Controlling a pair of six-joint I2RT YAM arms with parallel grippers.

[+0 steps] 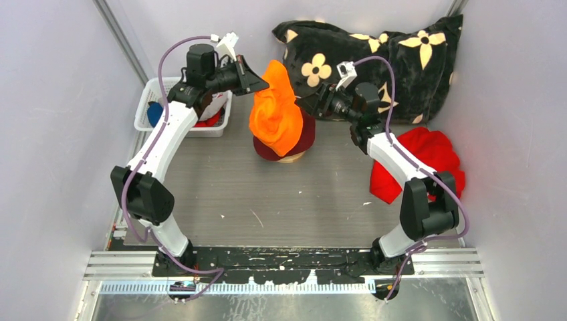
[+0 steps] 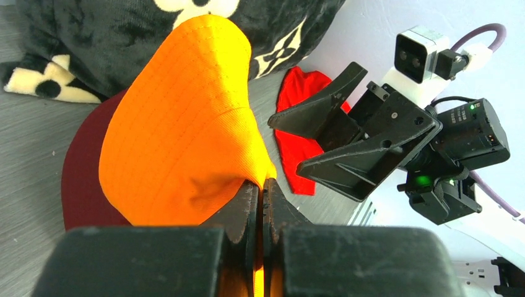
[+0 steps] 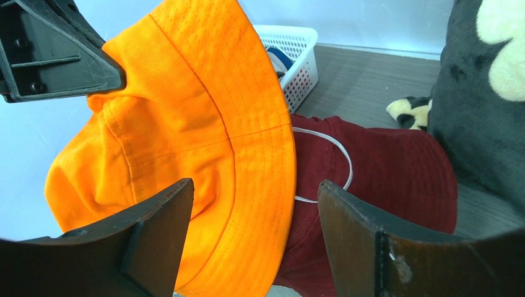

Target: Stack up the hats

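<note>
My left gripper (image 1: 265, 85) (image 2: 263, 185) is shut on the brim of the orange hat (image 1: 275, 110) (image 2: 179, 124) and holds it up, so that it hangs down over the maroon hat (image 1: 304, 139) (image 2: 80, 179). The maroon hat sits on a pale round base (image 1: 291, 159) in the middle of the table. My right gripper (image 1: 305, 104) (image 3: 254, 192) is open, close to the right of the orange hat (image 3: 186, 124), with its jaws wide apart and touching nothing. The maroon hat (image 3: 384, 179) lies below it. A blue hat (image 1: 155, 112) and a red one (image 1: 211, 120) lie in the basket.
A white basket (image 1: 142, 110) (image 3: 300, 59) stands at the back left. A black pillow with cream flowers (image 1: 381, 60) (image 2: 93, 43) lies at the back right. A bright red cloth bundle (image 1: 421, 160) (image 2: 297, 105) lies at the right under my right arm.
</note>
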